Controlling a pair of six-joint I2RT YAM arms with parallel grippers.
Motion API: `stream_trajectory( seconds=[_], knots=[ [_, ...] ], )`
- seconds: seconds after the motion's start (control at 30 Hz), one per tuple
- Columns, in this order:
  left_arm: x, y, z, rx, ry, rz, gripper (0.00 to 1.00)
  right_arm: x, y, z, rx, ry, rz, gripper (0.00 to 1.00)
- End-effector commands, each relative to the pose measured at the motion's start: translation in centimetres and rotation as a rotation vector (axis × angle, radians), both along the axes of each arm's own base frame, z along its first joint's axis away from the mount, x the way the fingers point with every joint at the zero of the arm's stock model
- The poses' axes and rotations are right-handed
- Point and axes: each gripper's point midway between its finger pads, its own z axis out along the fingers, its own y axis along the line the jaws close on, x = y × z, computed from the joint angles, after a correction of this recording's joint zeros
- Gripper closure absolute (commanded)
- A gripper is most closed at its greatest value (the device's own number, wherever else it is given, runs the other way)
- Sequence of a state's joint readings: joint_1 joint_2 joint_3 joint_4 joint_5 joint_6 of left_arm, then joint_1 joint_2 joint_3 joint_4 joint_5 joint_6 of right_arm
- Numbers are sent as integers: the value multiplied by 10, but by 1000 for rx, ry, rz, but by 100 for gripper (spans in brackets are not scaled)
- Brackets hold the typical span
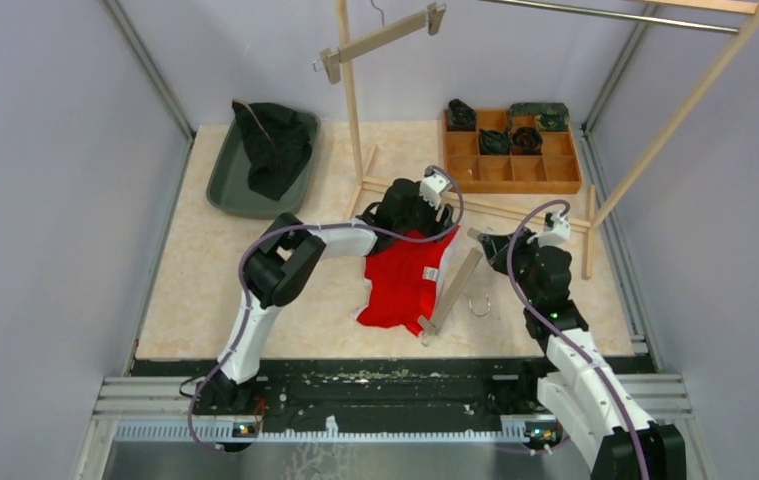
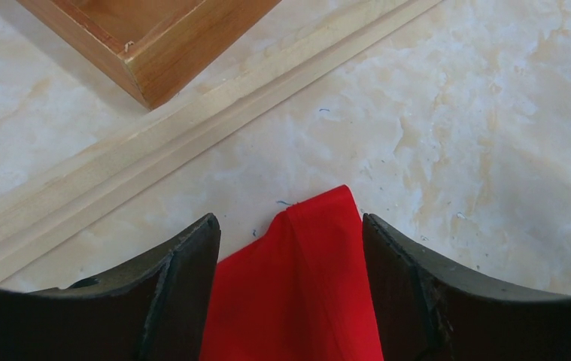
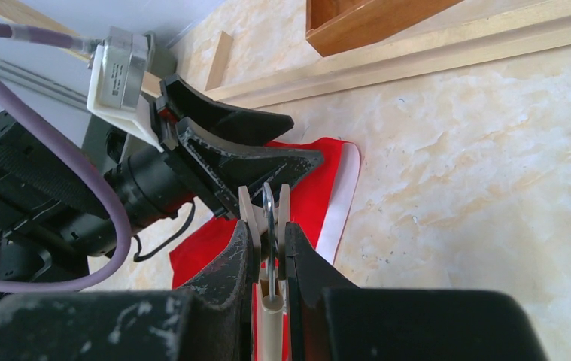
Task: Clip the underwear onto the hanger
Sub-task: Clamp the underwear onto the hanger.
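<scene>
Left gripper (image 2: 290, 226): spread, straddling the red cloth underwear (image 2: 297, 301) at its far corner.
Right gripper (image 3: 267, 244): pinching the pale wooden hanger clip (image 3: 267, 203), just beside that underwear corner.

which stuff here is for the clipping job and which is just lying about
For the job: red fabric underwear; wooden clip hanger, pinched in the right claw; open left claw.
Lying about: grey tray with dark garment; wooden compartment box; second wooden hanger on the rack.

Likely lab: grey-walled robot cell (image 1: 55, 150)
</scene>
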State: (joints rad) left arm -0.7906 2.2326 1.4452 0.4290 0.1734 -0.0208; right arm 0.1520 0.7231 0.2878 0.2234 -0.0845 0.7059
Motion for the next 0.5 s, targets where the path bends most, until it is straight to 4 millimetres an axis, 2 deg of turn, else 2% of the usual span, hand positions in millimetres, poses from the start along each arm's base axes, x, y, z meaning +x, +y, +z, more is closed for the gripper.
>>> stream_trajectory(
  seconds=[0.0,0.13,0.27,0.47],
  knots=[
    [7,-8,-3,22,-11,-23,26,1,-1,9,-32,-49,15,100],
    [9,-13,-17,45,15,-30,27,0,-2,10,-32,-52,14,100],
    [10,-16,-17,46,21,-35,28,-1,-3,11,-33,-55,9,100],
    [6,-17,-30,79,71,-48,33,-2,-5,14,-33,-57,6,100]
  ],
)
